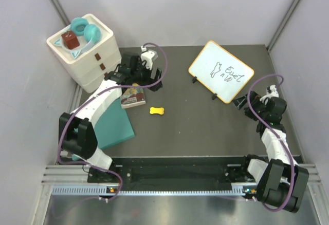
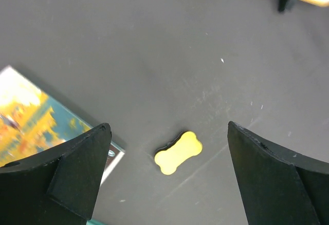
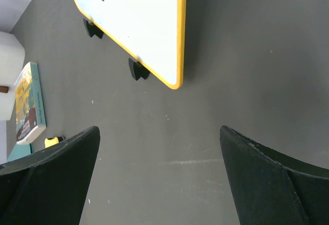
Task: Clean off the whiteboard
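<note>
Dark desk. Whiteboard: far right, propped on black feet, scribbled. Yellow eraser: mid-desk, flat. Left pincer: jaws apart above eraser. Right pincer: jaws apart beside whiteboard. Risk: unbraced whiteboard may tip under wiping.

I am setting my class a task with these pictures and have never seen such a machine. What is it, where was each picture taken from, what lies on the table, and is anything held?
Two robot arms are bolted to a table. One picture looks down from above; the others come from wrist cameras, the black wedges being gripper fingers. On the table: the scribbled whiteboard, a yellow bone-shaped piece, a book, a teal sheet, white drawers bearing headphones. Left gripper and right gripper are open, empty.
</note>
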Controlling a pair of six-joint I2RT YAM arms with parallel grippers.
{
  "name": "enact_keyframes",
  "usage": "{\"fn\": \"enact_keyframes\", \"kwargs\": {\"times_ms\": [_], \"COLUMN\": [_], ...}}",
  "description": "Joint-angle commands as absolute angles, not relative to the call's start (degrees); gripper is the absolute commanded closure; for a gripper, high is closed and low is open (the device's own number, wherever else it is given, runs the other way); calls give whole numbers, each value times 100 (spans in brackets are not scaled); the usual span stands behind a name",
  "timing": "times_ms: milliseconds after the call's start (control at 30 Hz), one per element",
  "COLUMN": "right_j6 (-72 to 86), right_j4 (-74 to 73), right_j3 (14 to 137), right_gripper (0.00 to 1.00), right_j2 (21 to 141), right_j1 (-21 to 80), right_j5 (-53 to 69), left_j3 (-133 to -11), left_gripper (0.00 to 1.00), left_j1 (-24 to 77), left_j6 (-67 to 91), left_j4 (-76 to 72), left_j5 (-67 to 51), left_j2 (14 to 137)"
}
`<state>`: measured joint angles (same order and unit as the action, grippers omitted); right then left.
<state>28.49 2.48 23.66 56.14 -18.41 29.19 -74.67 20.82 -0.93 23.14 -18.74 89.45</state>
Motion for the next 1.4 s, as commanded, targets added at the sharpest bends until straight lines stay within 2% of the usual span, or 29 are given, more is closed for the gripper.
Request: {"fn": "enact_keyframes", "kwargs": {"times_ms": [0,133,300,600,700,1033,1200,1233,1367], "right_j6": [2786,2804,2830,2821,2795,2786,2786,2795,2786], "right_j4": [413,422,483,493,440,483,501,501,483], "right_j3": [2329,2329,2355,2285,2268,2268,2268,2268,2276], "right_gripper": [1,1,1,1,1,1,1,1,1], "right_j2": [5511,5642,5923,5802,5722,5853,5897,5897,5889], "right_j1": [-1793,-1793,-1793,-1793,-1793,-1793,-1793,-1793,-1793], "right_j5": [3023,3023,3032,3024,2971,3015,2997,2997,2988], "left_j3": [-7840,-7279,-6724,-7030,-7391,-7893,-7858,-7840,-7656], "left_gripper": [1,1,1,3,9,18,32,43,63], "left_j1": [2179,2425,2680,2900,2927,3050,3085,3085,3111], "left_j6": [-1790,-3642,-4796,-6229,-6485,-6310,-6267,-6267,-6179], "left_j4": [3251,3279,3348,4069,4508,4553,4483,4422,4245], "left_j5": [-2469,-2251,-2276,-2258,-2399,-1979,-1837,-1793,-1582], "left_j2": [9061,8895,8929,9728,10175,11056,11066,11048,11039]}}
